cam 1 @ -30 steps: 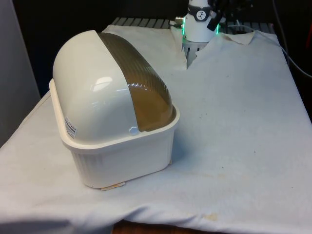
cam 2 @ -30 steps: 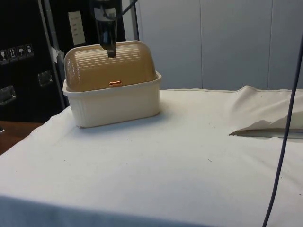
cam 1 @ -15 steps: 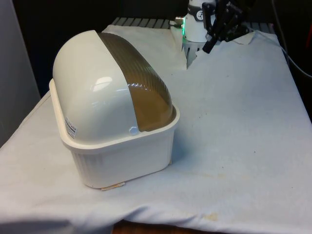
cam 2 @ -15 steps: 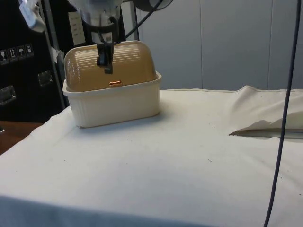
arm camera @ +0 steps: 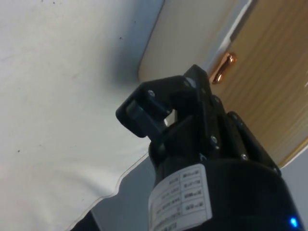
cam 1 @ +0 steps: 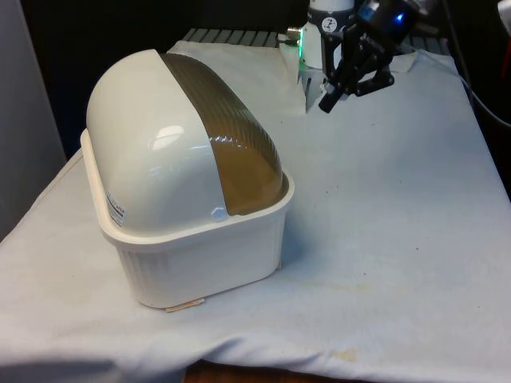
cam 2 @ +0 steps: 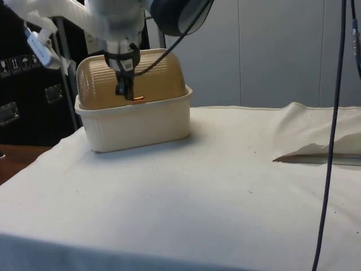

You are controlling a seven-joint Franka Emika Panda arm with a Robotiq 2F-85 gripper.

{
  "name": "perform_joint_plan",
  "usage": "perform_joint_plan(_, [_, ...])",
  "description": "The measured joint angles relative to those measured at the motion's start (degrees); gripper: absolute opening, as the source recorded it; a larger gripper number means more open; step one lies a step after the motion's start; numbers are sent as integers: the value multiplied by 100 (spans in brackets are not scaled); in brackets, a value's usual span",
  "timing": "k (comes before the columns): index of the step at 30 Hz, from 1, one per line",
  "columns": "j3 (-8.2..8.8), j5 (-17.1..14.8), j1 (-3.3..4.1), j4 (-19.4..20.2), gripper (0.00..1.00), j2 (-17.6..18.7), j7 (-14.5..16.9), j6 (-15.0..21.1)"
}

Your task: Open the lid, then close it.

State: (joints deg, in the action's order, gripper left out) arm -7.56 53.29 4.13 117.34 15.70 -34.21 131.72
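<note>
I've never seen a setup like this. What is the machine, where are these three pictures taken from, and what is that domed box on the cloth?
The machine is a robot arm ending in a black two-finger gripper. One camera looks across the table, one looks from the side, and one rides on the arm's wrist. On the white cloth stands a cream bread box with a brownish see-through roll lid, which is shut. The lid has a small copper handle. In the side view the gripper hangs in the air in front of the lid, just above that handle. It holds nothing; its fingers sit close together.
</note>
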Motion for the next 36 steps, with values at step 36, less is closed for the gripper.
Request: perform_joint_plan(36, [143, 1117, 0, -189, 0, 756, -779, 40])
